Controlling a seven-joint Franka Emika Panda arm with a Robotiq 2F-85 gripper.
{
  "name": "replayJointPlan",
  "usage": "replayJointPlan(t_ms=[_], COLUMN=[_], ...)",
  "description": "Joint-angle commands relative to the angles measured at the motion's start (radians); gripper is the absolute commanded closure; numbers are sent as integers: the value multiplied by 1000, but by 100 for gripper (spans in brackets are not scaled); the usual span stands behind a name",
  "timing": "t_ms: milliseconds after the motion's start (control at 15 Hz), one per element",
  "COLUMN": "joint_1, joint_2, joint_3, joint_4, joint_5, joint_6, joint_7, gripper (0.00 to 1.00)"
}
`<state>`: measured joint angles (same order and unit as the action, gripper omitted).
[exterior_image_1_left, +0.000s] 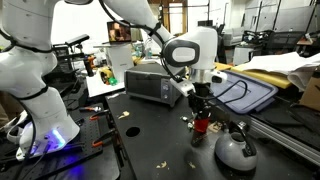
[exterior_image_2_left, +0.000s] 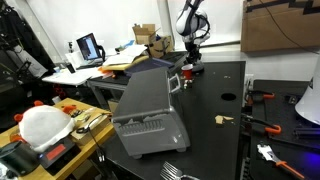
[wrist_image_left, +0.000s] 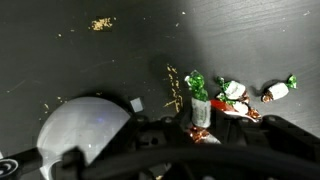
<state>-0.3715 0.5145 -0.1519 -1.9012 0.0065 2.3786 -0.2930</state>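
My gripper (wrist_image_left: 199, 125) is shut on a wrapped candy (wrist_image_left: 198, 100) with a green twisted end and a red-orange end, well above the black table (wrist_image_left: 110, 60). Below it lie a white, green and red wrapped candy (wrist_image_left: 234, 95) and a small white one with a green end and a brown end (wrist_image_left: 279, 90). In both exterior views the gripper (exterior_image_1_left: 204, 108) (exterior_image_2_left: 190, 62) points straight down at the table. A red bit (exterior_image_1_left: 203, 125) shows under the fingers.
A grey domed object (wrist_image_left: 85, 130) (exterior_image_1_left: 235, 150) stands close beside the gripper. A small silver oven (exterior_image_1_left: 150, 85) is behind it, and a dark tray with cables (exterior_image_1_left: 245, 92). A large grey grill-like appliance (exterior_image_2_left: 148, 115) stands at the table edge. Yellow crumbs (wrist_image_left: 101, 22) dot the table.
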Motion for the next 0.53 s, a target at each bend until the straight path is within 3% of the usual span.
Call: replayJointPlan(t_ms=[0, 467], joint_1=[-18, -29], joint_2=[-18, -35], joint_3=[19, 41], joint_4=[19, 30], joint_5=[27, 73], joint_6=[-30, -32], joint_7=[-54, -102], gripper=[96, 96])
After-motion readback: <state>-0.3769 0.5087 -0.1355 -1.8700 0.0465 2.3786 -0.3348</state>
